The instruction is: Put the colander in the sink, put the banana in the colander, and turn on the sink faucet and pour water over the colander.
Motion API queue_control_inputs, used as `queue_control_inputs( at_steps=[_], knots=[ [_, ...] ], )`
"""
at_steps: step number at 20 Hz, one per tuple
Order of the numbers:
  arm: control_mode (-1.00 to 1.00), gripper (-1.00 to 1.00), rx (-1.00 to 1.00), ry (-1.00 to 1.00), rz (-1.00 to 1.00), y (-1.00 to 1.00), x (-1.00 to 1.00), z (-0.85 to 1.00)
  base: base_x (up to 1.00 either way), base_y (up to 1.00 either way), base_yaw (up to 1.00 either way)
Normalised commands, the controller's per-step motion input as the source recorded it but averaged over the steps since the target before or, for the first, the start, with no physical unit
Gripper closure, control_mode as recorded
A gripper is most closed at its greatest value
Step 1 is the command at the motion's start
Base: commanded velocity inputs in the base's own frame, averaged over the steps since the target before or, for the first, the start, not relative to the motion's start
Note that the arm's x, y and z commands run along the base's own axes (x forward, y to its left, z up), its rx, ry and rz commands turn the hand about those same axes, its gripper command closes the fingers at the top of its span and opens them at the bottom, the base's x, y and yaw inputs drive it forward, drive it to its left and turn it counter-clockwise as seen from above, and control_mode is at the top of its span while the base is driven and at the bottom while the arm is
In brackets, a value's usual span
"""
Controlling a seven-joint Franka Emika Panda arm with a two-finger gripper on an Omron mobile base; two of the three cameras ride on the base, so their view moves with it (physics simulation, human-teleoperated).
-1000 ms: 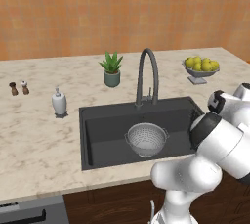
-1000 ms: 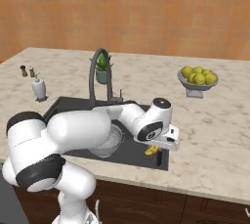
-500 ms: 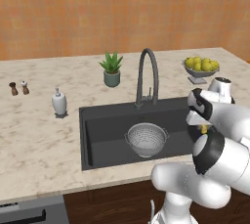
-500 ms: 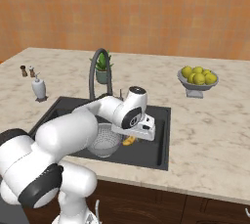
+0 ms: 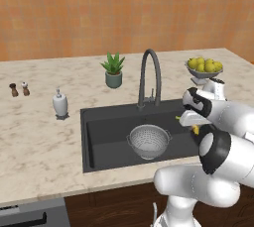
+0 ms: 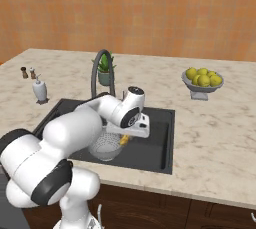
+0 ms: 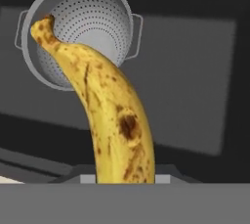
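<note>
The jaws of the white arm's gripper (image 6: pixel 126 137) are closed tightly on the curved yellow banana with brown spots (image 7: pixel 110 115), which is held in the air above the large dark grey rectangular sink (image 5: pixel 106 132). The round grey perforated metal colander (image 5: pixel 148 141) is seen on the sink floor, near the basin's back wall. The banana's tip is seen over the colander's rim in the hand view, apart from it.
</note>
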Motion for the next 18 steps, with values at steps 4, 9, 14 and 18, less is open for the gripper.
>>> queue_control_inputs(
  at_steps=[4, 9, 14, 18],
  knots=[
    [-1.0, 1.0, 0.13, -0.01, 0.2, 0.27, 0.18, -0.02, 0.0, 0.0, 0.0],
    [-1.0, 1.0, 0.13, 0.0, 0.09, 0.28, 0.26, 0.0, 0.0, 0.0, 0.0],
    [-1.0, 1.0, 0.12, -0.02, 0.01, 0.37, 0.11, -0.16, 0.0, 0.0, 0.0],
    [-1.0, 1.0, 0.06, 0.0, 0.0, 0.26, 0.13, -0.3, 0.0, 0.0, 0.0]
  ],
)
